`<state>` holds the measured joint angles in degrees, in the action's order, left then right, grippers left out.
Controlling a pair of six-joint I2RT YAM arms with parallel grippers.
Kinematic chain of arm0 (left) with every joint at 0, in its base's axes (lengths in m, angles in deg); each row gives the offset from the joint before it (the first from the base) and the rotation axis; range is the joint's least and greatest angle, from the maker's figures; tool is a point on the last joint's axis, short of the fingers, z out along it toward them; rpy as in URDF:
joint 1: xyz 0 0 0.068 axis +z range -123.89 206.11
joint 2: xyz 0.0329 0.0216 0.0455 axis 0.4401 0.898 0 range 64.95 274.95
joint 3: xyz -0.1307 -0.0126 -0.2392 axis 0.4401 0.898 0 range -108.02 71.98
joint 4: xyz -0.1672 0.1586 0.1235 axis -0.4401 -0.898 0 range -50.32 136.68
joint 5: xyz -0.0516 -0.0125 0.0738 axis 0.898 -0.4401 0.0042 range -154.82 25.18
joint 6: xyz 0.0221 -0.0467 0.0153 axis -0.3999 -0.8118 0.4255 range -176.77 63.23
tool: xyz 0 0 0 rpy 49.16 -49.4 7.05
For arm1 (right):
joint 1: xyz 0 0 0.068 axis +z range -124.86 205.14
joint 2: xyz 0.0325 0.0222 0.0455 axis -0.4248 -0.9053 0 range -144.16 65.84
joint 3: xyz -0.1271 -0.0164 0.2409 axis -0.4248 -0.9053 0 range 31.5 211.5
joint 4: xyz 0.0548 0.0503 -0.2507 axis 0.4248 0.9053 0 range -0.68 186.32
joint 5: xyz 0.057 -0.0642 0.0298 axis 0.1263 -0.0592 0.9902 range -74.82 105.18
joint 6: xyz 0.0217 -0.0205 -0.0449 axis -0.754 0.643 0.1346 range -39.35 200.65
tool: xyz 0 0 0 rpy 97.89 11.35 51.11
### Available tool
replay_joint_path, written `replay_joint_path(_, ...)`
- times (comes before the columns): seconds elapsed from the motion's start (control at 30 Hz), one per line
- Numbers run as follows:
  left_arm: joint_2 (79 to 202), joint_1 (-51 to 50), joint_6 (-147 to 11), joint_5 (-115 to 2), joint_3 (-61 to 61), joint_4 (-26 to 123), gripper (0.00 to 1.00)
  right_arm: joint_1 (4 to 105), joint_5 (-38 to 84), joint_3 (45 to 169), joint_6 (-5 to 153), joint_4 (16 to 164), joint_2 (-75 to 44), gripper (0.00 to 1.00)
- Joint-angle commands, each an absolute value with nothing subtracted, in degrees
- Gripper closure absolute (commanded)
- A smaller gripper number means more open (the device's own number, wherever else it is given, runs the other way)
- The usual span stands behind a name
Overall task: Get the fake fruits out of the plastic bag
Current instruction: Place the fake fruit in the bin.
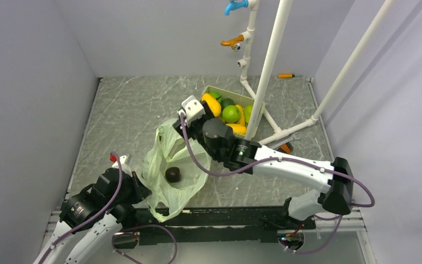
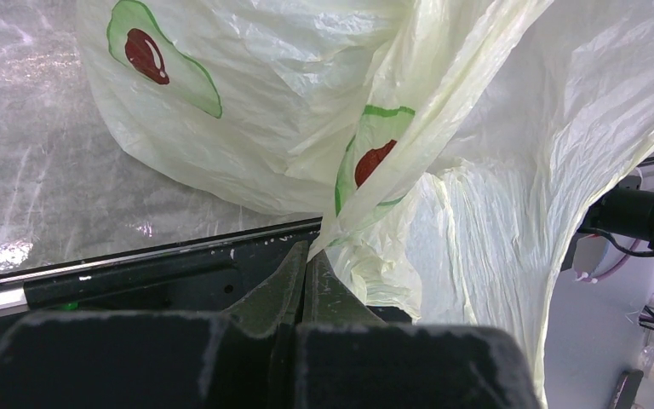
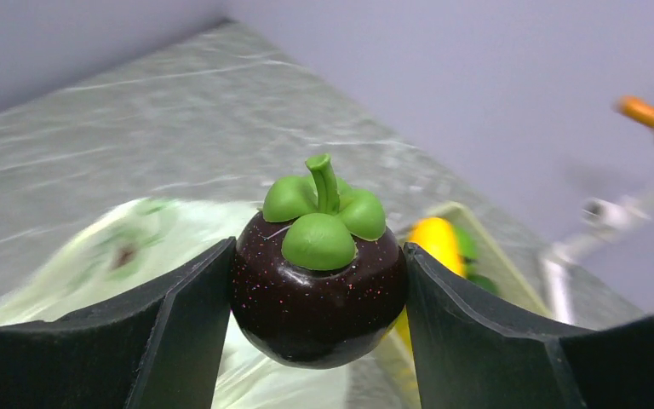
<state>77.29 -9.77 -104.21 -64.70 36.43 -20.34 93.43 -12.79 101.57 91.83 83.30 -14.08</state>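
At the near left of the table (image 1: 132, 110), the plastic bag (image 1: 165, 159) is pinched by the left gripper (image 2: 306, 260). Its fingers are pressed together on a gathered fold of the thin film, and the bag's avocado prints (image 2: 157, 51) are seen just above the pinch. The bag is raised at that near edge, and its mouth is spread open toward the overhead camera. One dark round fruit (image 1: 173, 175) is seen lying inside, on the bag's floor.

Over the far edge of the bag, between it and the beige tray (image 1: 209, 89), a dark purple fruit (image 3: 315, 307) with a green leafy cap and stem is clamped upright by the right gripper (image 3: 319, 256). One finger is pressed against each side of the fruit, and the bag is seen blurred below it.

In the tray, a bright green fruit (image 1: 231, 114) and yellow oblong fruits (image 1: 211, 104) are seen lying together, just beside a white pipe frame (image 1: 269, 60).
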Motion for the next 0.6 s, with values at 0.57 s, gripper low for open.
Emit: replay_joint_path(0.57, 78.30, -9.64, -103.51, -64.27, 36.71, -18.66, 1.00, 72.00, -47.25, 149.38, 79.48, 128.89, -57.58, 0.99)
